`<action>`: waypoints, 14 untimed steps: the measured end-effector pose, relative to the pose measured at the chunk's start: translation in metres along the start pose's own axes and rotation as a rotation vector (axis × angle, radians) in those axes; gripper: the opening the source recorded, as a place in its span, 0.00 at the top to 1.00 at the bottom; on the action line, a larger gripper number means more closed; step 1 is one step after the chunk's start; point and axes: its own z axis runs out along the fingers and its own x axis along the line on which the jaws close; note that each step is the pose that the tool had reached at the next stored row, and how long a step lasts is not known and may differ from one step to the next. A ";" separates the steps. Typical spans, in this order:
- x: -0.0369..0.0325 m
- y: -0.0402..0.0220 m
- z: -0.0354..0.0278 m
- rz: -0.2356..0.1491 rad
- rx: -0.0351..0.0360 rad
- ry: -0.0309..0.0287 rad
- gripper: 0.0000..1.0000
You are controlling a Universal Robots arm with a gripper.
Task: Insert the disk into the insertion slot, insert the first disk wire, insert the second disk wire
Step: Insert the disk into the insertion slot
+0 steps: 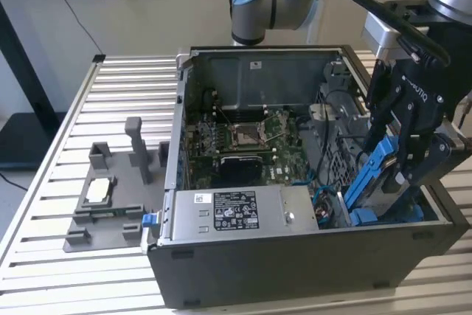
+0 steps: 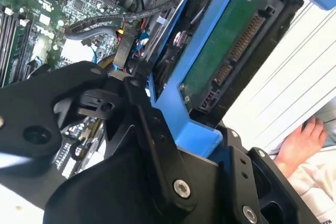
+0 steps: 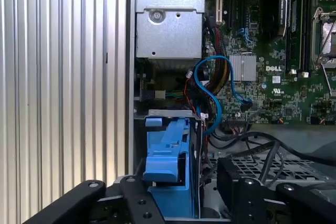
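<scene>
My gripper [image 1: 404, 154] is shut on the disk [image 1: 375, 175], a drive in a bright blue carrier. The disk hangs tilted at the exterior view's right end of the open computer case, its lower end down inside the case by the insertion slot [image 1: 383, 215] of the grey drive cage [image 3: 262, 167]. In the second wrist view the disk [image 2: 226, 51] shows its green circuit board and connectors, with black fingers [image 2: 149, 121] on the blue frame. The first wrist view shows the blue carrier [image 3: 168, 150] between my fingers [image 3: 134, 195]. Loose blue and black wires [image 3: 210, 87] lie beside the cage.
The motherboard [image 1: 243, 138] fills the case floor, and the grey power-supply box [image 1: 225, 212] sits along the front wall. A grey fixture with a chip [image 1: 99, 191] stands on the slatted table at the exterior view's left. A person's hand [image 2: 299, 140] rests near the case.
</scene>
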 end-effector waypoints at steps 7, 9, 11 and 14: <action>0.0000 0.0000 0.0000 0.000 0.0000 0.0000 0.36; 0.0000 0.0000 0.0000 -0.001 0.0000 0.0000 0.44; 0.0000 0.0000 0.0000 -0.001 0.0000 0.0000 0.51; 0.0000 0.0000 0.0001 -0.001 -0.0001 -0.0002 0.62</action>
